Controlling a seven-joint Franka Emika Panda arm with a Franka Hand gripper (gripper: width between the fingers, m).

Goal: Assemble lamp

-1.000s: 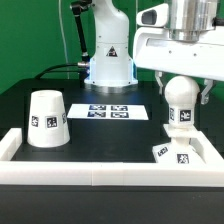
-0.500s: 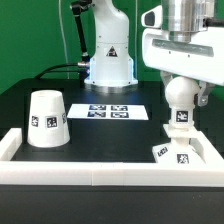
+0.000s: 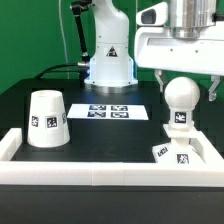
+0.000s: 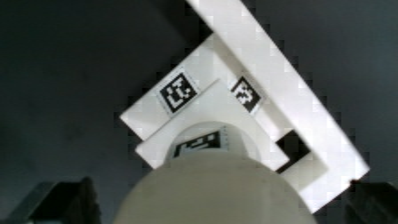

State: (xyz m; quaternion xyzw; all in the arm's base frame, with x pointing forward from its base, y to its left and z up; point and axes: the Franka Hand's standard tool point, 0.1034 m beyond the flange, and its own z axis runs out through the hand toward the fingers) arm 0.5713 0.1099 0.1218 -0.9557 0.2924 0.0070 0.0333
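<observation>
Sizing Up the Bulb

On the exterior view's left the shade (image 3: pixel 45 118) sat on the desk (image 3: pixel 15 100); at its right the bulb (image 3: pixel 178 105) stood upright on the base (image 3: pixel 170 153). The gripper (image 3: pixel 186 84) hung over the ball, jaws spread wide, holding nothing. Hard, light and glossy, the bulb looked slippery at the ball; its tagged neck seemed the surer grasp. Only the wrist view showed the base from above; only the exterior view showed the shade.

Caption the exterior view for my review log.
Open gripper above the upright bulb, just over the base; shade stands at the exterior view's left.
</observation>
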